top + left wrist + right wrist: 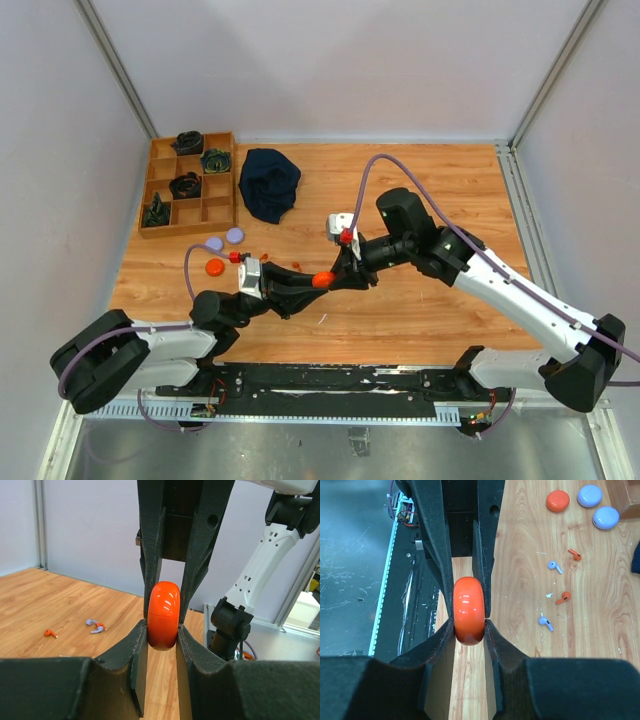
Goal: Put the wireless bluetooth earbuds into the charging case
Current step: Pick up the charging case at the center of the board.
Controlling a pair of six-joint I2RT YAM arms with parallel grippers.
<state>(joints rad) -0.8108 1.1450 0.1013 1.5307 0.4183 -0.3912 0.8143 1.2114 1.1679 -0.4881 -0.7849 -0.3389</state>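
An orange, rounded charging case [322, 279] hangs above the table's near middle, closed, with both grippers on it. My left gripper [162, 630] is shut on its lower part, pads against both sides of the case [163, 611]. My right gripper [469, 628] is shut on the same case [468, 607] from the opposite end, its fingers [150, 555] reaching in from above in the left wrist view. Loose earbuds lie on the wood: an orange one [563, 597], a lavender one [545, 623], another orange one [575, 555] and another lavender one [554, 566].
An orange disc [215, 267] and two lavender discs [213, 243] [235, 235] lie behind the left arm. A wooden compartment tray [222, 212] with dark items stands at the back left, a dark blue cloth [270, 183] beside it.
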